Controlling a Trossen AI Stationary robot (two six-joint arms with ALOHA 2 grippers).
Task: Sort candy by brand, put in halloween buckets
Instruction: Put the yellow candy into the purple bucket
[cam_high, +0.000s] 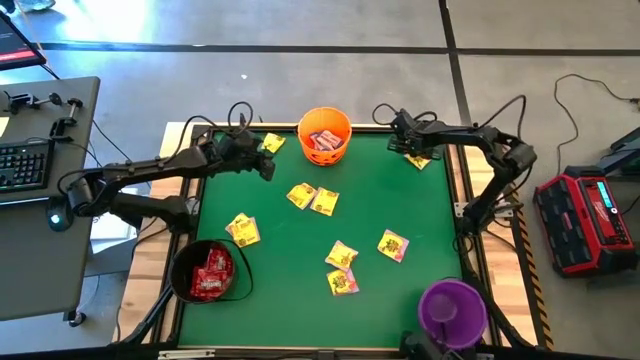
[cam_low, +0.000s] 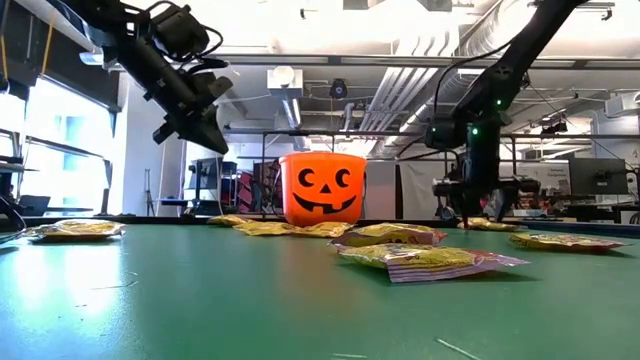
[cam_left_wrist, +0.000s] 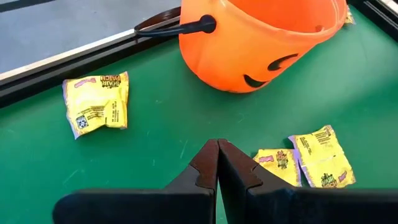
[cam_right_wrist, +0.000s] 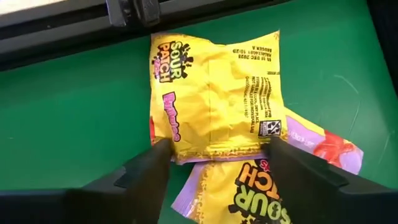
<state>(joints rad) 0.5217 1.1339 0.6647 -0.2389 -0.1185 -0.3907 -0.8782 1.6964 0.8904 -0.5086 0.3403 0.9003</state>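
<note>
Yellow packet (cam_right_wrist: 214, 93) filled my right wrist view at the counter's (cam_high: 290, 300) far right corner; right end effector (cam_right_wrist: 214, 168) straddled it, spread; left end effector (cam_left_wrist: 217, 165) pressed together.

Candy and Halloween buckets, as laid out on the green surface (cam_high: 290, 300)

Orange jack-o'-lantern bucket (cam_high: 324, 135), upright at far edge, holding wrapped candy; black bucket (cam_high: 209, 271), near-left corner, filled with red packets (cam_high: 212, 274); purple bucket (cam_high: 452, 312), near-right corner; yellow Sour Patch packets (cam_high: 312, 198) lying flat, scattered, two overlapping at far-right corner (cam_right_wrist: 214, 93).
</note>
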